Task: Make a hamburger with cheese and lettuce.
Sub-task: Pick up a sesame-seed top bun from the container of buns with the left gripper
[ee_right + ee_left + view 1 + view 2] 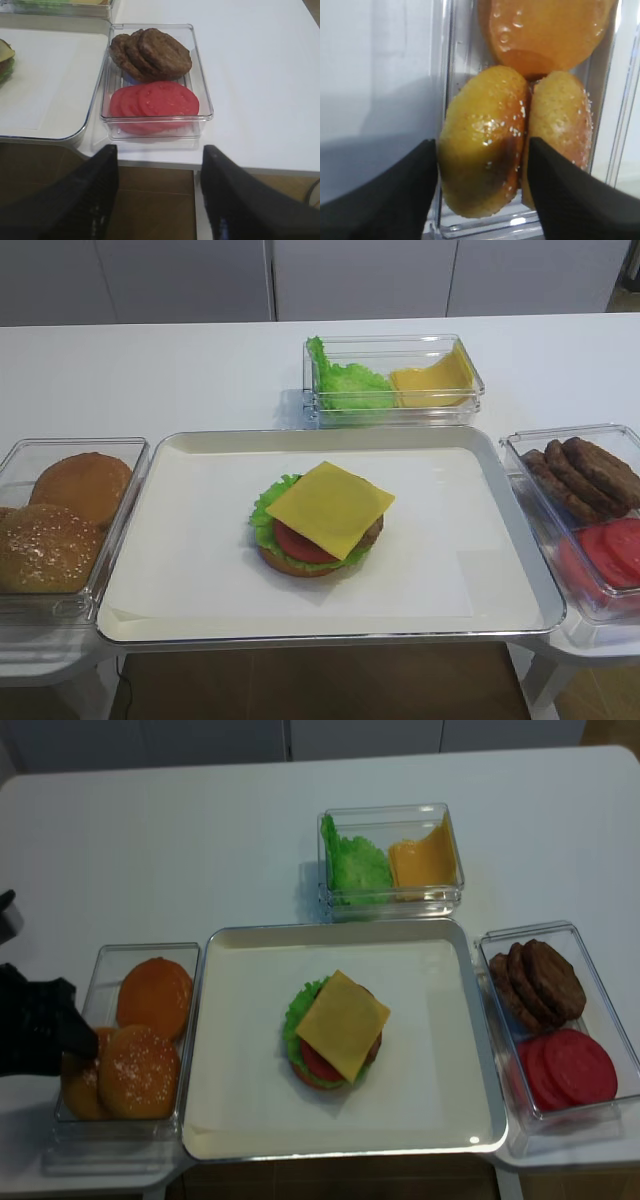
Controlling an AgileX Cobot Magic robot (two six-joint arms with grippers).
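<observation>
Hamburger [318,523] is being left at tray [480,615] centre, cheese [330,508] uppermost, lettuce [266,508] fringing beneath. Left gripper [482,187], jaws spread, is being positioned astride sesame bun [482,155]; closing gently and centred is being advised. Right gripper [160,192], spread, is being held idle.

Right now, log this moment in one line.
burger: cheese on top, no top bun | left claw: open around sesame bun in box | right claw: open, empty

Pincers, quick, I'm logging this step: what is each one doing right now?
Left pincer: open, straddling a sesame bun in the bun box, not yet closed on it.
Right pincer: open, empty, hovering near the patty and tomato box.
</observation>
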